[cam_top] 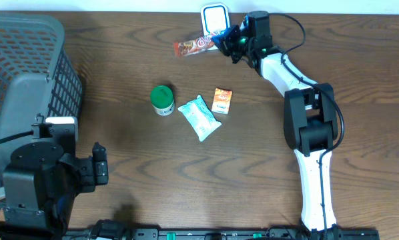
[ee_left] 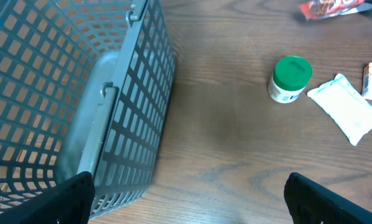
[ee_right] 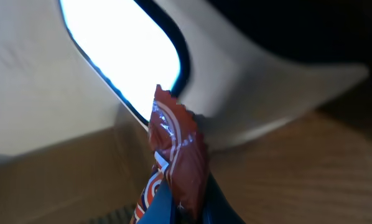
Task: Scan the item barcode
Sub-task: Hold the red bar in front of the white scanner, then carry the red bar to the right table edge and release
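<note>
The item, a red snack wrapper, is pinched at one end by my right gripper at the far edge of the table. It juts left, just below the white scanner. In the right wrist view the wrapper stands up from between my blue fingers, and the gripper is shut on it. The scanner's bright window sits right behind it. My left gripper is open over bare table at the near left, holding nothing.
A grey mesh basket fills the left side, close to my left gripper. Mid-table lie a green-lidded jar, a white pouch and a small orange box; the jar and pouch also show in the left wrist view.
</note>
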You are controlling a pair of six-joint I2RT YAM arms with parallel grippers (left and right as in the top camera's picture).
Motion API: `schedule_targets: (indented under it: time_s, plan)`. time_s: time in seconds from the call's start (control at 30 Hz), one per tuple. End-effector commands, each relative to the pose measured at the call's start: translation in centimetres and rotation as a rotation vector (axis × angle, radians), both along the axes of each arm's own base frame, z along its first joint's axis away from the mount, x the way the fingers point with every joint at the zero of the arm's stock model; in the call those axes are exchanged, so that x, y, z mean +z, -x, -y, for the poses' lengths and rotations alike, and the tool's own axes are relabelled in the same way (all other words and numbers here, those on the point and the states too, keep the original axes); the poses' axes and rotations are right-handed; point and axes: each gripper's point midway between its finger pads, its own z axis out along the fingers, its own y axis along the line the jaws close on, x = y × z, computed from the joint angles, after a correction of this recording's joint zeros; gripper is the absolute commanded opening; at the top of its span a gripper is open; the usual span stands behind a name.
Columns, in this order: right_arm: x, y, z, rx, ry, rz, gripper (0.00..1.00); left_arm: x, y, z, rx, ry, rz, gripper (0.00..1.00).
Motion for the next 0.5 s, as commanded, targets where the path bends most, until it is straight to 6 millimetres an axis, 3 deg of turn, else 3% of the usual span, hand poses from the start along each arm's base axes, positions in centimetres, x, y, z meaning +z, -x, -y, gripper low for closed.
schedule_targets:
  time_s: [0.0,0.1,0.23,0.37,0.4,0.47]
  plan:
    - [3.2,0.6,-0.1,0.09,0.054,0.099,0.01,-0.1,0.0,-0.2,0.011,-0.001,-0.005,0.98]
    - [5.0,1.6,1.8,0.085,0.207,0.122,0.01,-0.1,0.0,-0.2,0.011,-0.001,-0.005,0.98]
    - [8.7,4.0,6.7,-0.003,0.518,0.111,0.01,-0.1,0.0,-0.2,0.011,-0.001,-0.005,0.98]
    - [13.0,8.8,11.5,-0.077,0.691,0.015,0.01,-0.1,0.0,-0.2,0.011,-0.001,-0.005,0.98]
    - [14.4,11.6,13.7,-0.082,0.708,-0.057,0.01,-0.1,0.0,-0.2,0.011,-0.001,-0.005,0.98]
    - [15.1,13.9,16.5,-0.093,0.733,-0.129,0.01,-0.1,0.0,-0.2,0.011,-0.001,-0.005,0.98]
